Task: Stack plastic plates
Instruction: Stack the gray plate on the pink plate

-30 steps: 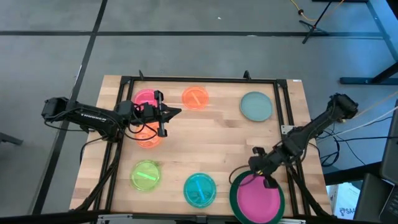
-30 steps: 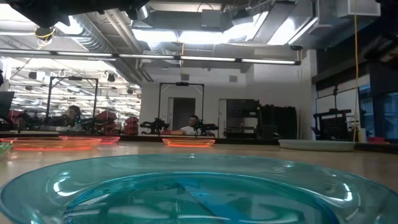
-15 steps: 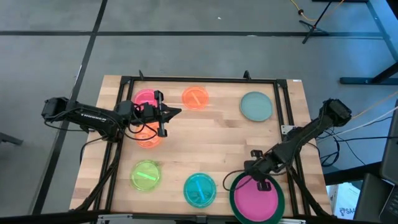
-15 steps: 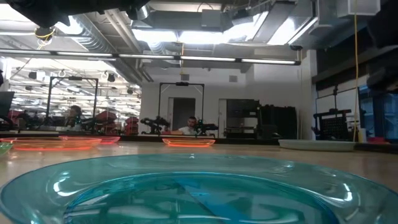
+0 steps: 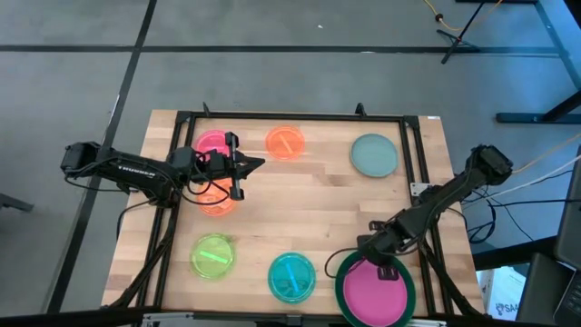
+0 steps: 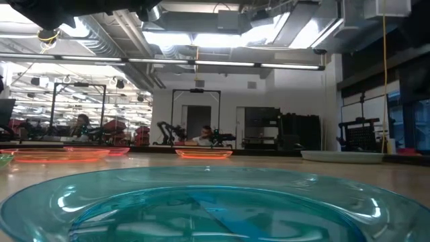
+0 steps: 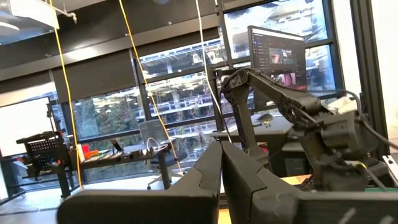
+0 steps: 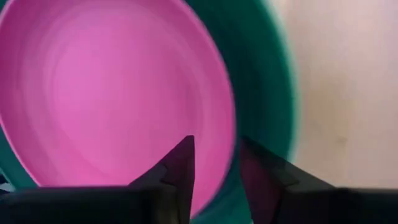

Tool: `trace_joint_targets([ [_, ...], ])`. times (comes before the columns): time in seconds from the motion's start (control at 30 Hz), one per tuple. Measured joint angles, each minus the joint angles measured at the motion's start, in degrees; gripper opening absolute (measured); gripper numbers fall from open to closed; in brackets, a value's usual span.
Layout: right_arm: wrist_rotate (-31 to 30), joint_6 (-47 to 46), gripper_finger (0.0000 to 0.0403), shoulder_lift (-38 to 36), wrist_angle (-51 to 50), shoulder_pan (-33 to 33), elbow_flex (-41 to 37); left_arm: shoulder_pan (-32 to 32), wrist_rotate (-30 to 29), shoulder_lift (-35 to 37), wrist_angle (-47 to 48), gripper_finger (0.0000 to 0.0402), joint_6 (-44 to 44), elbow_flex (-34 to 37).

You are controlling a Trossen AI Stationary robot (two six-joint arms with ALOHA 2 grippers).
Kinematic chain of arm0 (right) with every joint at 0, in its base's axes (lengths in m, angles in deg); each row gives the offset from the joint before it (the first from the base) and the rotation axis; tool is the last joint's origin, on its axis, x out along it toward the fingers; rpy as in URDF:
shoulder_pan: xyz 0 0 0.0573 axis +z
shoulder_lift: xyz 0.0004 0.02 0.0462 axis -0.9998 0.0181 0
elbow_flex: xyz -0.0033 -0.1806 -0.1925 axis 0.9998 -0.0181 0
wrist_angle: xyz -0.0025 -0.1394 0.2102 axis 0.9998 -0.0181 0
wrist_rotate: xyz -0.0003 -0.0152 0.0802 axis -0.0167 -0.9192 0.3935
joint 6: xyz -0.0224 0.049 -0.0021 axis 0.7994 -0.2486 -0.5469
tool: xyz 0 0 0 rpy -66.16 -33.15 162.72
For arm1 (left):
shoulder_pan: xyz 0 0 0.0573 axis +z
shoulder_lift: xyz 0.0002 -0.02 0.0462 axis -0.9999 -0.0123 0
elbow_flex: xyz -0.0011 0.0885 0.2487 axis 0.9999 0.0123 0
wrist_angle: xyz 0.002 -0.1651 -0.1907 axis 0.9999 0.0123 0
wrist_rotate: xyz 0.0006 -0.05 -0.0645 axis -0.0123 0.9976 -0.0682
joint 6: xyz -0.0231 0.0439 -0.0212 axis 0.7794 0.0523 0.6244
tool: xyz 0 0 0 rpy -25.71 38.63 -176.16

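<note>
— Looking nearest first: where is the right claw (image 5: pixel 385 265)?
— Over the magenta plate (image 5: pixel 377 289) nested in the dark green plate (image 5: pixel 341 283) at the worktop (image 5: pixel 309 200) front edge, fingers slightly apart around the magenta rim.
— And the left claw (image 5: pixel 258 163)?
— Pressed together, raised beside the pink plate (image 5: pixel 211 143), farther back.

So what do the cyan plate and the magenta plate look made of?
Cyan plate: likely translucent glossy plastic; the low view shows light passing through and bright glints. Magenta plate: seemingly opaque plastic, smooth with a soft sheen in the right wrist view, nested in the dark green plate.
</note>
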Motion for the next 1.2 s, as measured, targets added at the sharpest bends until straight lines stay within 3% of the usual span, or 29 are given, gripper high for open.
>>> trace_joint_targets([
  [0.1, -4.2, 3.9, 0.0116, -0.8, -4.8, -1.3, 3.4, 0.0, 0.0, 0.0, 0.0, 0.0006, 0.2, 0.0],
  [0.27, -17.7, 10.2, 0.0111, -3.5, -13.3, -5.0, 6.5, 0.0, 0.0, 0.0, 0.0, 0.0006, 0.2, 0.0],
  [0.43, -30.4, 14.0, 0.0111, -6.1, -19.0, -12.0, 6.5, 0.0, 0.0, 0.0, 0.0, 0.0006, 0.3, 0.0],
  [0.57, -36.0, 18.1, 0.0111, -6.4, -19.7, -18.6, 6.5, 0.0, 0.0, 0.0, 0.0, 0.0006, 0.3, 0.0],
  [0.87, -34.2, 24.2, 0.0111, -6.4, -13.4, -34.1, -0.9, 0.0, 0.0, 0.0, 0.0, 0.0006, 0.4, 0.0],
  [1.03, -28.2, 30.0, 0.0111, -6.3, -5.6, -42.6, -6.7, 0.0, 0.0, 0.0, 0.0, 0.0006, 0.4, 0.0],
  [1.2, -26.5, 34.2, 0.0111, -6.3, -0.8, -49.0, -9.1, 0.0, 0.0, 0.0, 0.0, 0.0006, 0.3, 0.0],
])
